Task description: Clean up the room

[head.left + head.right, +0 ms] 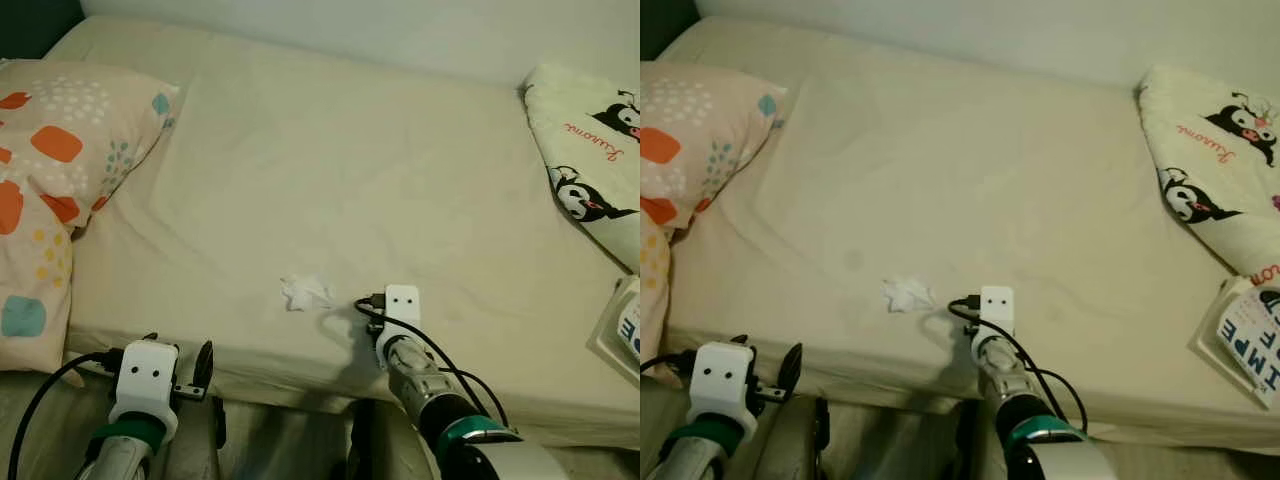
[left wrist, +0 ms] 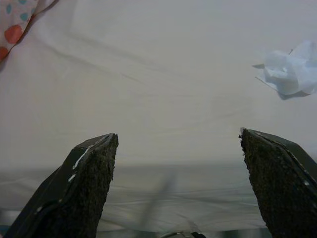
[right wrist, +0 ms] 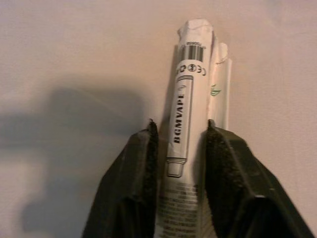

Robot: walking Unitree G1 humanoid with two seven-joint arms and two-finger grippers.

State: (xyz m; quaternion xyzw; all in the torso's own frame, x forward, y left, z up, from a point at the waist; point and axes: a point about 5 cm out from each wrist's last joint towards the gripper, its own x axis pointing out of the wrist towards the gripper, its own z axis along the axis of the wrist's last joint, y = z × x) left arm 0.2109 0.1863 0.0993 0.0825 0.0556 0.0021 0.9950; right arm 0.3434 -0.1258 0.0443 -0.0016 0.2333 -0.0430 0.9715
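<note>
- The right gripper (image 3: 179, 148) is clamped on a white tube (image 3: 185, 99); its two black fingers (image 3: 133, 183) press the tube's sides, and the tube's crimped end with a barcode sticks out past the tips.
- A second, thinner white piece lies against the tube's far side, touching it; what it is cannot be told.
- From the head camera the right arm reaches over the front edge of the bed (image 1: 330, 180), its white wrist block low over the sheet near the edge.
- A crumpled tissue (image 1: 305, 292) lies on the sheet just to the left of that wrist block, apart from it.
- The left gripper (image 2: 178, 148) stands wide apart and holds nothing; one rough pad (image 2: 94, 173) shows on each side of the wrist view, with bare sheet between them.
- In that wrist view the tissue (image 2: 290, 72) lies well ahead and off to one side of the fingers.
- The left arm is low in front of the bed's edge, its gripper just above the mattress top.
- A pillow (image 1: 50, 190) with orange and teal spots rests at the bed's left end.
- A blanket (image 1: 590, 150) printed with black-and-white cartoon figures is bunched at the right end.
- A book (image 1: 1250, 345) with large letters on its cover lies by the blanket at the right edge.
</note>
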